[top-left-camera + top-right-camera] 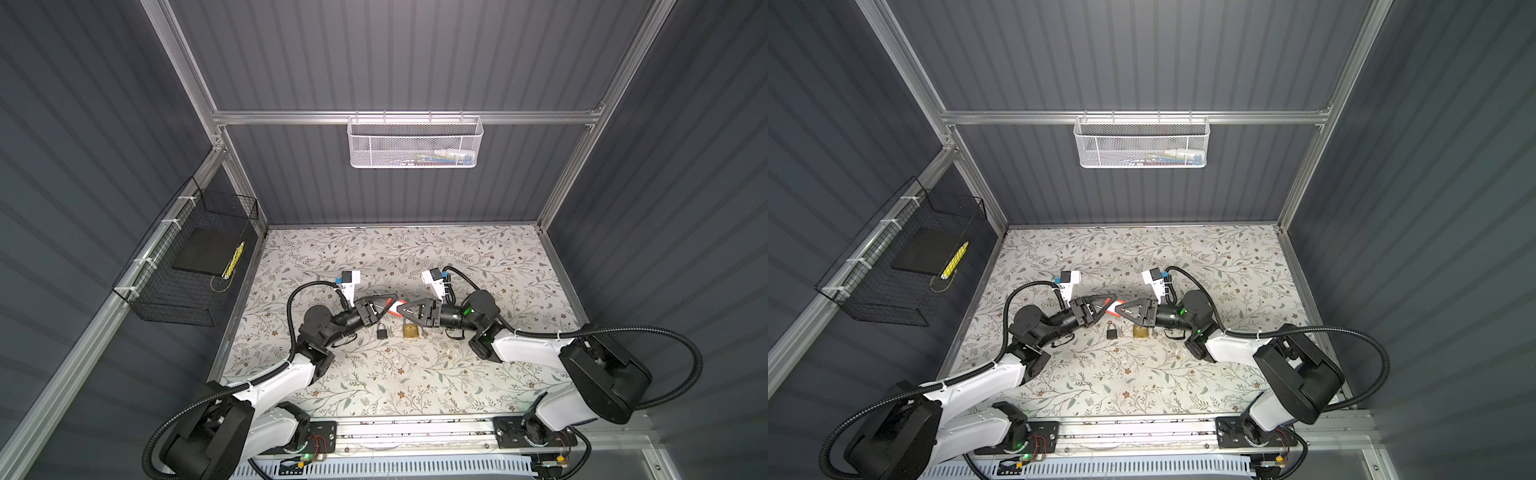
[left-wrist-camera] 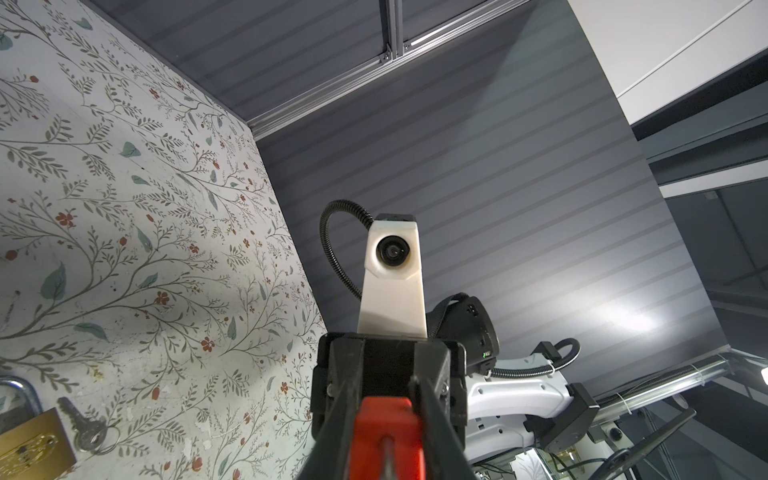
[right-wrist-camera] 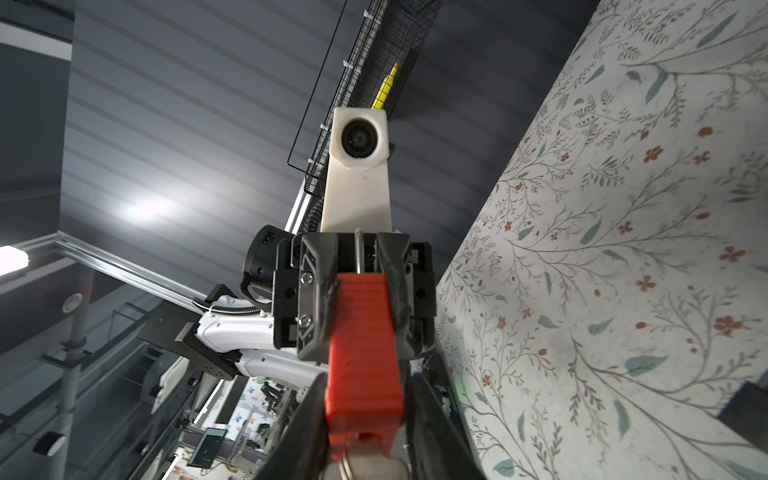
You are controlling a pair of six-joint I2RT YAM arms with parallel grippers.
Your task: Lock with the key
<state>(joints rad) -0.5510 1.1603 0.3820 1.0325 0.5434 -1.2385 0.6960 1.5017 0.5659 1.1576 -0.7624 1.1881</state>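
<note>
My left hand (image 3: 361, 286) clamps narrow on the red padlock (image 3: 363, 353) at its shackle end, mid-air over the middle of the worktop (image 1: 374, 257). My right hand (image 1: 400, 310) has its fingers either side of the key (image 3: 361, 467) at the lock's base; I cannot tell whether it grips.

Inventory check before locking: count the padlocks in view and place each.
3. Red padlock clamped in the left tool above the table; black padlock and brass padlock lying side by side on it. Others may be hidden.
</note>
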